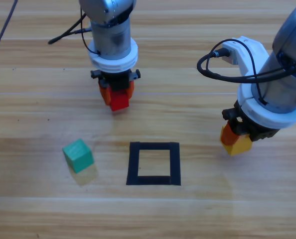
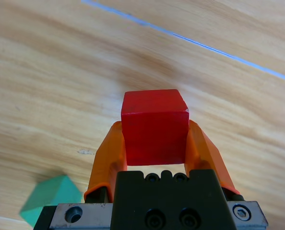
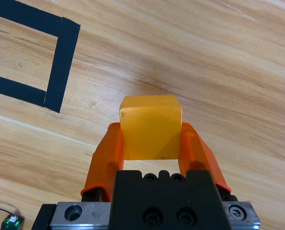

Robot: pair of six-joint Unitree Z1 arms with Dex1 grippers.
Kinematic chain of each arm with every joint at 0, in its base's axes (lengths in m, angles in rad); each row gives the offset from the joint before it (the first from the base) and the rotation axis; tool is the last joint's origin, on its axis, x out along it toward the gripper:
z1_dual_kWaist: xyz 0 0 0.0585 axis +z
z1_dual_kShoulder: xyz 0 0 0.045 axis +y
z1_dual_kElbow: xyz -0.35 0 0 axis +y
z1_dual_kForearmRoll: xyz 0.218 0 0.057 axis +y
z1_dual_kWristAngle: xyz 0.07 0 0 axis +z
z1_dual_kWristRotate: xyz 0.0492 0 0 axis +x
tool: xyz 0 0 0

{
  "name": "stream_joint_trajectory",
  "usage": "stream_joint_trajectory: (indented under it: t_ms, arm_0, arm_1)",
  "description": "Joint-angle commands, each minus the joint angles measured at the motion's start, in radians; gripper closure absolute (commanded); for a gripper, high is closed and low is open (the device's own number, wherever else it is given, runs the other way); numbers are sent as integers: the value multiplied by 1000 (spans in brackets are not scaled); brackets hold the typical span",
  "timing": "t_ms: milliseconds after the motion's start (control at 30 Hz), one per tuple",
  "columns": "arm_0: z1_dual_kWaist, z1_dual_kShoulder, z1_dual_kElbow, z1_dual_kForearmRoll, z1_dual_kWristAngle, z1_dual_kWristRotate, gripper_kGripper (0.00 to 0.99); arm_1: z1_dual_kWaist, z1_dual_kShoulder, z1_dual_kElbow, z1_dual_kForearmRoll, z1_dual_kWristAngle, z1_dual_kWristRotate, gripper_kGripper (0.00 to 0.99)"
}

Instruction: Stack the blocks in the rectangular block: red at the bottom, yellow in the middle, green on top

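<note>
From above, your left claw (image 1: pixel 119 98) grips the red cube (image 1: pixel 120 101) behind the empty tape square (image 1: pixel 153 163), ready to go first; the green cube (image 1: pixel 78 155) waits on the tabletop (image 1: pixel 33 89). Left wrist: jaws clamp red squarely. Right wrist: your right claw (image 3: pixel 151 139) holds the yellow cube (image 3: pixel 151 125) beside the square, next in order.

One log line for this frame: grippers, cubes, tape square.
left gripper: shut on small red cube | right gripper: shut on small yellow cube | teal-green cube: on table, left of black tape square | square: holds no cube
</note>
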Motion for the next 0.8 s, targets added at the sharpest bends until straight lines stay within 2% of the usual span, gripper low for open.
stream_joint_trajectory:
  t_ms: [33, 433, 800]
  arm_0:
    - [-51, 14, -31, 7, -28, 161, 927]
    - [-272, -17, 38, 12, -7, 342, 919]
    - [-318, -52, 105, 10, 9, 132, 909]
  arm_1:
    - [0, 8, 8, 14, 6, -2, 976]
    - [-2, -18, 25, 14, 5, 4, 975]
    - [-6, -26, 36, 14, -3, 12, 975]
